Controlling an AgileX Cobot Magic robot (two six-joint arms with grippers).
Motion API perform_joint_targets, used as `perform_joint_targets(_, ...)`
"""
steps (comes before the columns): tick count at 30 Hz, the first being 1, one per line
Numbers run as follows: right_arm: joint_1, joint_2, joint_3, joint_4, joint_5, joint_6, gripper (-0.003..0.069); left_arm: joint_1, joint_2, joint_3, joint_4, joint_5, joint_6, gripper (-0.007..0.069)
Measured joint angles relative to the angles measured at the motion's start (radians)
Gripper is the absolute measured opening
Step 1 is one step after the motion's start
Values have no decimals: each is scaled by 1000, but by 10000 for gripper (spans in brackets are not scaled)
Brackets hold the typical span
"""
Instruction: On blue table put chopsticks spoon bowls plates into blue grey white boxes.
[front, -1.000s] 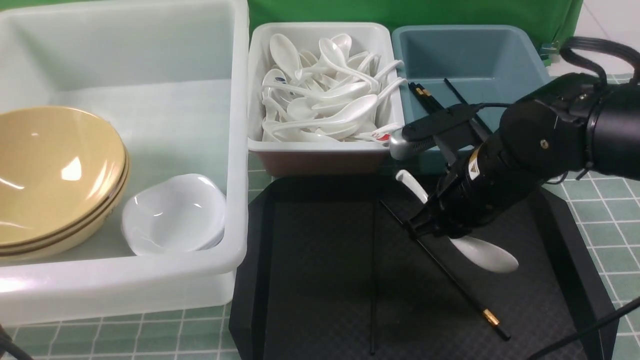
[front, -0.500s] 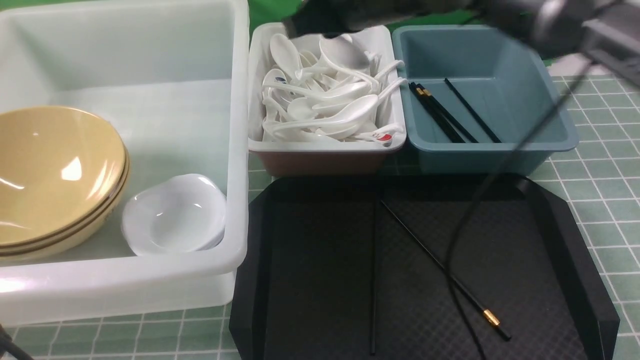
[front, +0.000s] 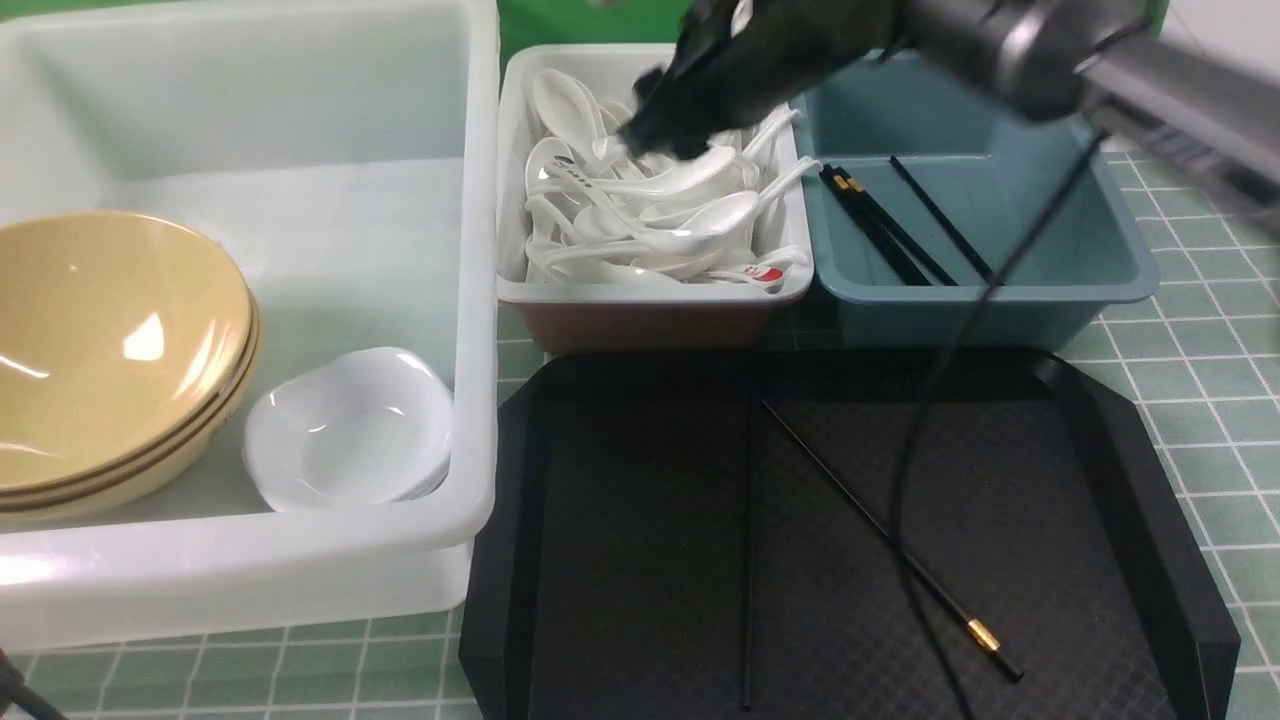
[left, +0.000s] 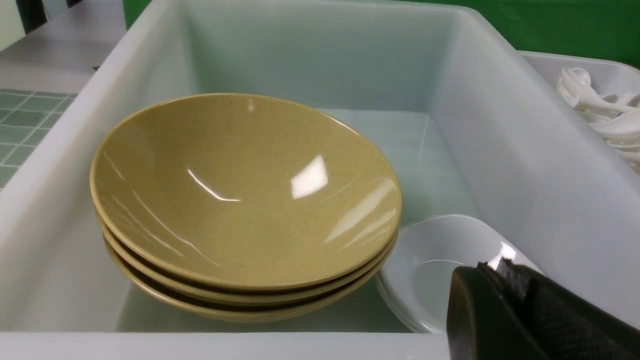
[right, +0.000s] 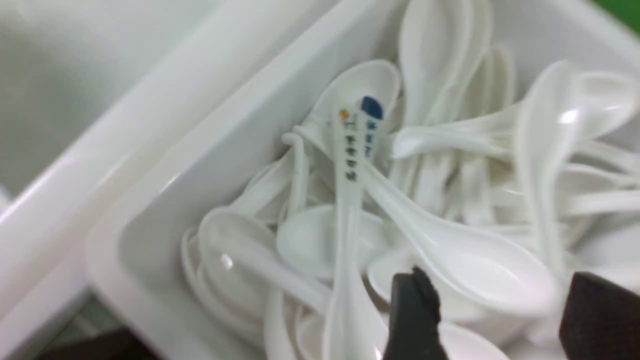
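Observation:
My right gripper (front: 650, 135) hangs open over the white box (front: 650, 295), which is heaped with white spoons (front: 690, 215). In the right wrist view its fingers (right: 415, 310) stand wide apart, with one spoon (right: 480, 270) lying on the pile beneath them. Black chopsticks (front: 880, 225) lie in the blue-grey box (front: 1000, 300). Two more chopsticks (front: 880, 530) rest on the black tray (front: 620, 560). Tan bowls (left: 245, 200) and white plates (left: 440, 260) sit stacked in the large translucent box (front: 470, 300). My left gripper (left: 495, 267) is shut, empty, at that box's near rim.
The right arm's cable (front: 940, 400) hangs across the blue-grey box and down over the black tray. The tiled green table (front: 1200, 400) shows to the right of the tray and along the front edge. A green backdrop stands behind the boxes.
My right gripper lifted the spoon off the black tray, carried it up and left over the white box, and opened. No spoon is left on the tray. The left gripper stayed still.

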Motion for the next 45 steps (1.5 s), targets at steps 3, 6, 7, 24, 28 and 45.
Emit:
perform_joint_targets(3, -4, -99, 23, -28, 110, 6, 433, 0, 0, 0, 0, 0, 0, 1)
perform_joint_targets(6, -6, -204, 97, -57, 335, 59, 431, 0, 0, 0, 0, 0, 0, 1)
perform_joint_targets(7, -6, -220, 135, -58, 360, 69, 430, 0, 0, 0, 0, -3, 0, 1)
perform_joint_targets(24, -3, -197, 927, -29, 31, 94, 222, 0, 0, 0, -2, -6, -1, 1)
perform_joint_targets(28, -3, -192, 924, -38, 30, 87, 125, 0, 0, 0, -2, -6, -1, 1)
perform_joint_targets(45, -26, -684, 852, -255, -101, 143, 80, 0, 0, 0, -2, -7, -1, 1)
